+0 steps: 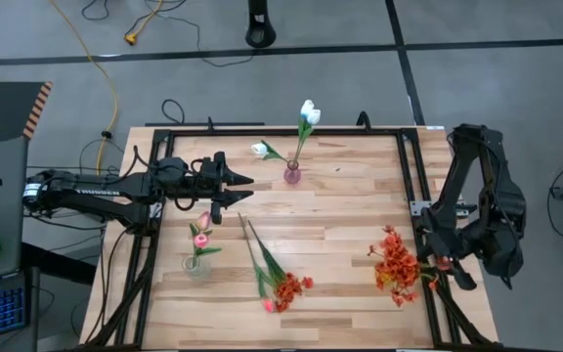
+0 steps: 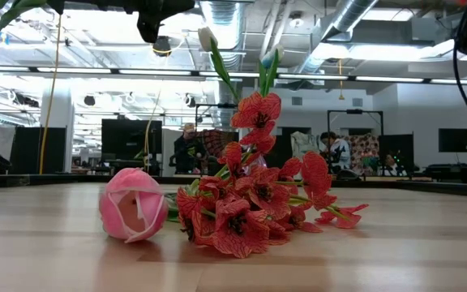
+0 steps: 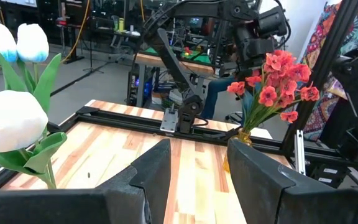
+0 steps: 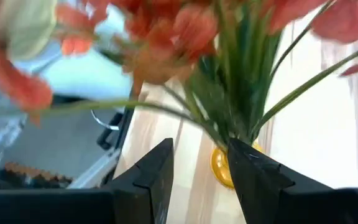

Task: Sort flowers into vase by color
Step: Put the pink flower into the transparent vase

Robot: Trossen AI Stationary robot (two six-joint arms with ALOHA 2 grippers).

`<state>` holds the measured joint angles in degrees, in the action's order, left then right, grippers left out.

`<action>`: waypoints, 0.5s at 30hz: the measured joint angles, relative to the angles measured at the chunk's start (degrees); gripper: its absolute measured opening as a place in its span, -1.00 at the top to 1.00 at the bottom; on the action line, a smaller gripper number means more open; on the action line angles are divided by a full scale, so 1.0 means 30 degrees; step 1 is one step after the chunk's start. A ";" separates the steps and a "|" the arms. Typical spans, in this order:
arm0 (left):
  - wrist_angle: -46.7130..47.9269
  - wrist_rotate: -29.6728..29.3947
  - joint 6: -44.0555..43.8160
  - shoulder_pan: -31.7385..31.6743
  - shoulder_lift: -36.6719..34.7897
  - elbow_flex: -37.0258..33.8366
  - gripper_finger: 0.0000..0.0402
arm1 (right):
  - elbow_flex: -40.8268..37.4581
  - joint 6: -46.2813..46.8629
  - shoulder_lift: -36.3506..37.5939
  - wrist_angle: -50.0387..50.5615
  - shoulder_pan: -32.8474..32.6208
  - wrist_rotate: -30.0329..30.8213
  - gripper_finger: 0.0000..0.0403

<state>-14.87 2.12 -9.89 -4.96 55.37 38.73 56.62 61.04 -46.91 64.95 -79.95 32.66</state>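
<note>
A red-orange bunch (image 1: 397,266) stands in a small yellow vase (image 4: 220,167) at the table's right edge. My right gripper (image 4: 201,155) is open right beside that vase, with the stems (image 4: 235,118) just beyond its fingertips. White tulips (image 1: 308,112) stand in a pink vase (image 1: 292,175). Pink tulips (image 1: 201,233) stand in a clear vase (image 1: 195,265). A second red-orange bunch (image 1: 288,287) and one pink tulip (image 2: 132,204) lie flat on the table near the near edge. My left gripper (image 1: 245,191) hovers open above the table, left of the pink vase.
A black metal frame (image 1: 409,176) borders the table top. Bare wood lies between the pink vase and the yellow vase. People and equipment (image 2: 189,146) show in the room beyond the far edge. Cables run across the floor (image 1: 115,88) past the table's far left.
</note>
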 joint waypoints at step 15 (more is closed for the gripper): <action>-0.0001 0.0003 -0.0142 0.0000 0.0000 0.0000 0.28 | 0.0000 0.3016 0.0706 0.2887 -0.2861 -0.0422 0.12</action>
<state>-14.88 2.13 -10.32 -4.96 55.37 38.73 56.62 70.08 -44.79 73.61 -88.53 31.40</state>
